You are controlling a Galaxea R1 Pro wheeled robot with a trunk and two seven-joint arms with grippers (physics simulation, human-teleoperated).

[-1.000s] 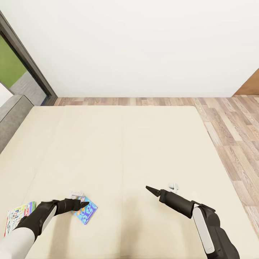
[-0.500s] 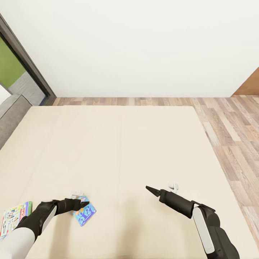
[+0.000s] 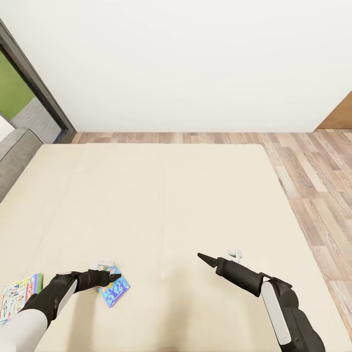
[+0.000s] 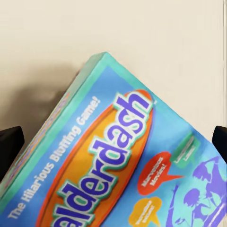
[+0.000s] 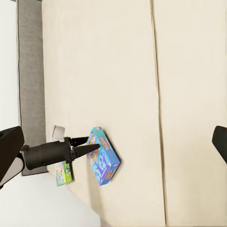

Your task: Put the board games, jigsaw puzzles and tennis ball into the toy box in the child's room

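One gripper matters: our left gripper [image 3: 115,278], lower left of the head view, jaws spread wide over the light-blue board game [image 3: 114,290] on the bed [image 3: 161,195]. We should straddle one edge squarely before closing.

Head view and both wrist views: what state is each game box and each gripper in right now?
light-blue game box: on the bed, lying flat, between the left jaws.
Monopoly box: lying flat near the bed's edge, untouched.
left gripper: jaws open, at the light-blue box.
right gripper: jaws open, empty, over the mattress.
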